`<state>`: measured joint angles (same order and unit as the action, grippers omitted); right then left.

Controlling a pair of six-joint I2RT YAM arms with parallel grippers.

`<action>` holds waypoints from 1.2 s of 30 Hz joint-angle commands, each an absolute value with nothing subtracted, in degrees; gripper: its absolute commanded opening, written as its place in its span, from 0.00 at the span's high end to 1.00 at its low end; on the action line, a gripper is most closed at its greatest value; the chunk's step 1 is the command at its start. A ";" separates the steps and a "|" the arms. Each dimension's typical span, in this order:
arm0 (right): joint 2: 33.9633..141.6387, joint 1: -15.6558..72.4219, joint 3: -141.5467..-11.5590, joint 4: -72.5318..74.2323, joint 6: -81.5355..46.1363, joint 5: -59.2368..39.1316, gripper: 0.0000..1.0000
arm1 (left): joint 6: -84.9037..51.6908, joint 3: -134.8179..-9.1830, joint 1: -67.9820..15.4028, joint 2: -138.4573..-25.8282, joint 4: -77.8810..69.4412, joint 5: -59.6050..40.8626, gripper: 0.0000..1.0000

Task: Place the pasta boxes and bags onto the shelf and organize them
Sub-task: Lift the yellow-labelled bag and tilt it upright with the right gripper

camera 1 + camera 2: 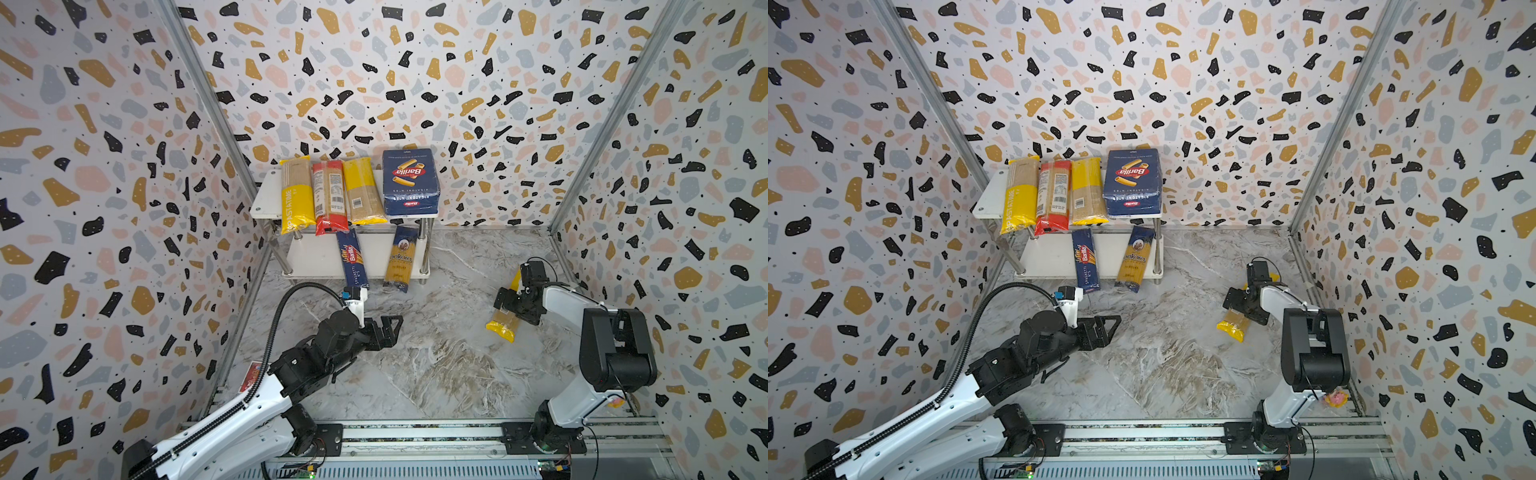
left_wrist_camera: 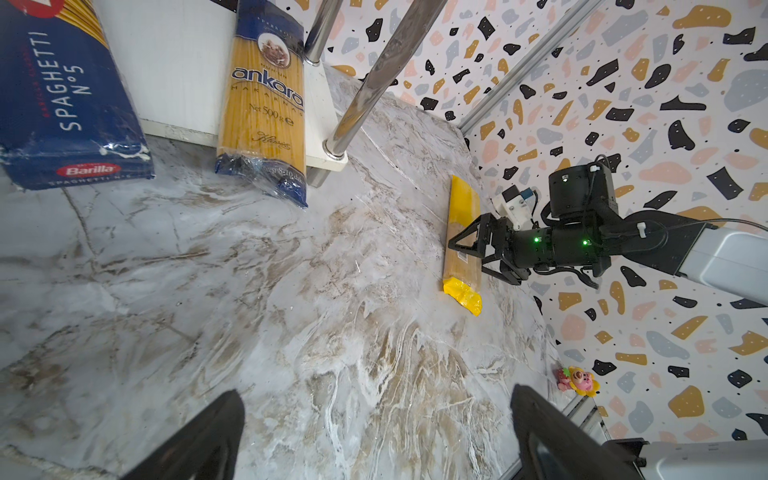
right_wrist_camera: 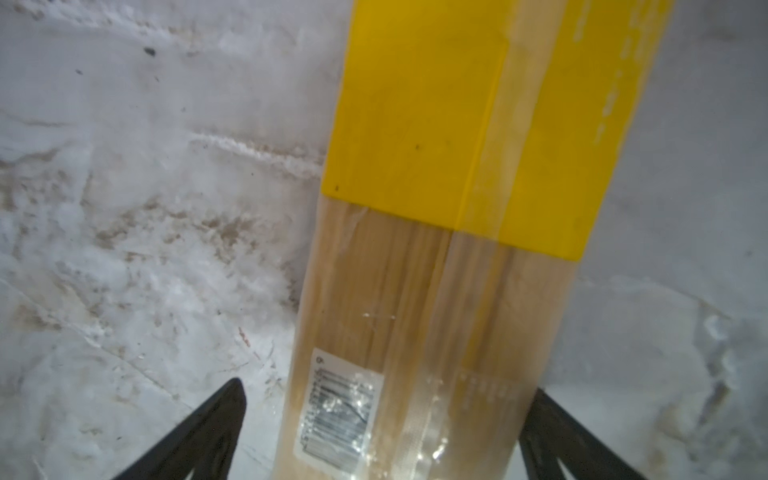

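Note:
The shelf [image 1: 266, 195] stands at the back wall. Its top board carries a yellow PASTATIME bag [image 1: 296, 195], a red-ended bag [image 1: 329, 195], a yellow-ended bag [image 1: 361, 193] and the wide Barilla rigatoni box [image 1: 409, 183]. On the lower board lie the narrow Barilla spaghetti box [image 1: 352, 259] and the ankara bag [image 1: 400, 259], both overhanging its front edge. Another yellow-ended bag [image 1: 502, 326] lies on the floor at the right. My right gripper [image 3: 388, 388] is open astride its clear middle, one finger on each side. My left gripper [image 1: 395, 328] hangs open over bare floor with nothing between its fingers.
Patterned walls close in the marble floor [image 1: 436, 365] on three sides. A small pink toy [image 1: 1335, 399] sits by the right wall near the front rail [image 1: 415, 432]. A red card [image 1: 251, 376] lies at the left floor edge behind my left arm.

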<state>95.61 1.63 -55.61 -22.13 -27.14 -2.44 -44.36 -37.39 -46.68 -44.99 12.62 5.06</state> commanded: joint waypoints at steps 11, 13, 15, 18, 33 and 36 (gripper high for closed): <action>101.86 2.10 -64.53 -27.58 -31.88 4.88 0.01 | -42.19 -37.93 -46.84 -42.17 14.39 7.80 0.00; 103.23 2.10 -64.48 -28.01 -32.09 5.70 0.01 | -42.10 -37.80 -46.82 -41.93 14.41 8.08 0.00; 103.35 2.08 -63.96 -28.23 -32.26 6.69 0.01 | -42.10 -37.86 -46.81 -41.78 14.55 8.13 0.00; 103.25 2.10 -63.28 -27.51 -31.74 6.41 0.01 | -42.00 -37.73 -46.89 -41.51 14.51 8.58 0.00; 101.13 2.06 -58.55 -26.51 -28.05 6.24 0.71 | -42.38 -37.49 -46.82 -40.63 16.02 9.88 0.00; 99.01 2.82 -57.13 -26.07 -26.67 3.38 0.79 | -41.95 -38.06 -46.81 -39.61 18.77 11.97 0.01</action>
